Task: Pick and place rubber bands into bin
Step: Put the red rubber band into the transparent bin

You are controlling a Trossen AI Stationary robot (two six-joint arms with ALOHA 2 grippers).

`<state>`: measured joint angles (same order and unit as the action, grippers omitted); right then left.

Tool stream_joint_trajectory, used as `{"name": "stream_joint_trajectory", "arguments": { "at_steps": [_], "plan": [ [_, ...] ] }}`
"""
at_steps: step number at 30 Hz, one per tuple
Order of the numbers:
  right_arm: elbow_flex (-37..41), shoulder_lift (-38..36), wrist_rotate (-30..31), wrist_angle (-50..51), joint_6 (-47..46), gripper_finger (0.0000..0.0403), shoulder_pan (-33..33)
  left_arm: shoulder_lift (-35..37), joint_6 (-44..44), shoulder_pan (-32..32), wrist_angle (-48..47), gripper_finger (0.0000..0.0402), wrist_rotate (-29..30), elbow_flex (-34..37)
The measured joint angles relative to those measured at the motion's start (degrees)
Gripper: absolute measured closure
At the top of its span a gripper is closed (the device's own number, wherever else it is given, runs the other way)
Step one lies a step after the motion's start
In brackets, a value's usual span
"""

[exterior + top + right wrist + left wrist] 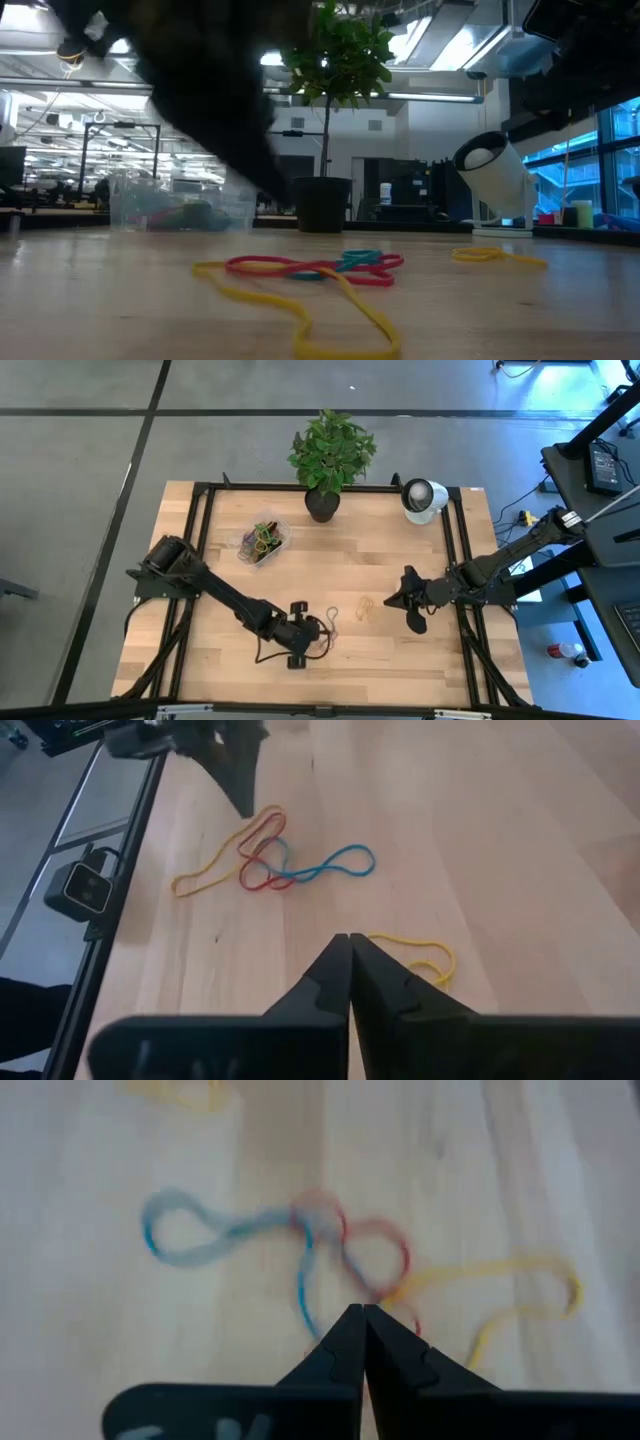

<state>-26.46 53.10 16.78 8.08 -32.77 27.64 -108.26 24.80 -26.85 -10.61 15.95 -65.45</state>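
Note:
A tangle of rubber bands, red, blue and yellow [290,870], lies flat on the wooden table near its front middle [333,622]. My left gripper [362,1315] is shut, slanting down, its tips over the tangle's red-yellow crossing [385,1285]. A single yellow band [415,952] lies just to the right of the tangle. My right gripper [349,938] hangs shut above the table beyond that band, holding nothing. The bin [263,543], a clear plastic bowl with several bands inside, stands at the far left. My left gripper's shut tips [246,808] come slanting down from the table's left at the end of the tangle. The fingers themselves hide the spot beneath them, so I cannot tell whether they touch or hold a band. The tangle lies flat on the table.
A black plant pot [322,505] with a green plant stands at the far edge, and a white round camera-like object [423,498] sits to its right. Bare wood stretches between the tangle and the bin. Black frame rails run along the table's sides.

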Motion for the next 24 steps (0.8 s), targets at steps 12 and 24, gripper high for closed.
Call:
{"name": "stream_joint_trajectory", "arguments": {
  "at_steps": [12,24],
  "plan": [
    [0.0,0.0,0.0,0.2,0.2,0.0395,0.0,1.9,-6.1,0.2,-7.2,0.0399,4.8,-5.8],
    [0.0,0.0,0.1,0.2,0.0,0.0389,0.0,1.8,1.5,0.3,-8.6,0.0321,3.6,-0.4]
  ]
}}
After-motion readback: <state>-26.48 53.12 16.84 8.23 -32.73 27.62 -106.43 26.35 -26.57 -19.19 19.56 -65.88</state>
